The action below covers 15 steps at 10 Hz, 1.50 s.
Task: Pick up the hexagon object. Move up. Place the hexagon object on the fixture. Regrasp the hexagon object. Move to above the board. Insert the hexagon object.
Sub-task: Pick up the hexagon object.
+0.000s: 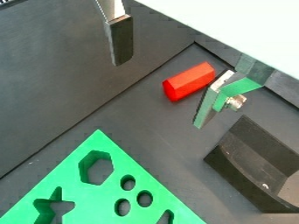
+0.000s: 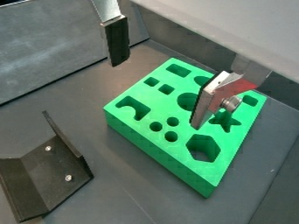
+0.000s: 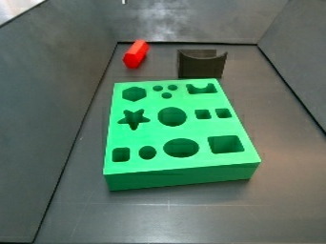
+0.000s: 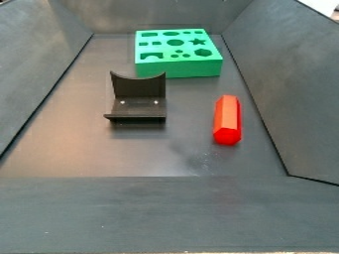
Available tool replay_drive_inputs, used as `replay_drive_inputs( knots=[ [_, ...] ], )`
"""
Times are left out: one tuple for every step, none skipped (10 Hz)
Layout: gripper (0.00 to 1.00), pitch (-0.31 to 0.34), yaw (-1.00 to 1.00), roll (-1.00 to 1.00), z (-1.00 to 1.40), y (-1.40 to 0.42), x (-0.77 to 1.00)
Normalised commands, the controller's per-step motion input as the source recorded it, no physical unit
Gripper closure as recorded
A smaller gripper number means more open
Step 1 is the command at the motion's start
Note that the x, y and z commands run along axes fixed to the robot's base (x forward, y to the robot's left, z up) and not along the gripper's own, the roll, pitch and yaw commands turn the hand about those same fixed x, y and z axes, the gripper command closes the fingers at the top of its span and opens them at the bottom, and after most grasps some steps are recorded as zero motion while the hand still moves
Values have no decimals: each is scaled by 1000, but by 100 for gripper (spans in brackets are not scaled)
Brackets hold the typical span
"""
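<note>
Robot gripper [image 1: 163,74] hangs in the air above a dark tabletop [image 3: 76,114], seen only in both wrist views; it doesn't show in either side view. Its two fingers are spread wide w/ nothing between them, so it holds nothing. One finger [image 1: 121,39] is a flat silver plate w/ a dark pad; the other finger [image 1: 216,98] looks blurred and greenish.

The hexagon object [image 1: 190,82], a small bright red peg w/ faceted sides, lies flat on the tabletop below the gripper, roughly btwn the lines of the two fingers in a wrist view, and nearer the blurred finger. It's untouched. In a side view the hexagon object [image 4: 228,118] lies near the fixture [image 4: 137,97] but apart from it.

The fixture [image 1: 253,162], a dark bracket on a base plate, sits below and to one side of the gripper. The board [image 2: 187,118], a bright green slab w/ shaped cut-outs, also lies below the gripper, apart from peg and fixture.

Step in hand, by judgement: the 1st one, picking up the peg; approach only, no grasp yet. Next move likely calls for lowering the gripper so the fingers straddle the peg across its narrow sides, then closing. Finger alignment w/ the peg's long axis can't be judged for sure from here.
</note>
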Motion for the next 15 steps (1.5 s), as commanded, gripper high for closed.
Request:
replay_drive_inputs(
  knots=[
    [0, -4, 0, 0, 0, 0, 0],
    [0, -109, -31, 0, -54, 6, -243],
    [0, -19, -126, -99, -206, 474, 0],
    [0, -19, -169, -103, -291, 586, 0],
    [0, -26, -206, -119, -377, 643, 0],
    [0, -66, -189, -151, -389, 623, 0],
    [0, -97, -163, -153, -506, 637, 0],
    [0, -74, -134, -77, -563, 631, -17],
    [0, -33, -94, -7, -537, 609, -126],
    [0, -1, -89, 0, -506, 597, -103],
    [0, 0, -3, 84, -520, 380, -257],
    [0, 7, 0, 144, -540, 260, -183],
    [0, 0, 0, 134, -534, 223, -203],
    [0, 0, 0, 141, -574, 231, -263],
    [0, 0, 0, 140, -554, 229, -280]
  ],
)
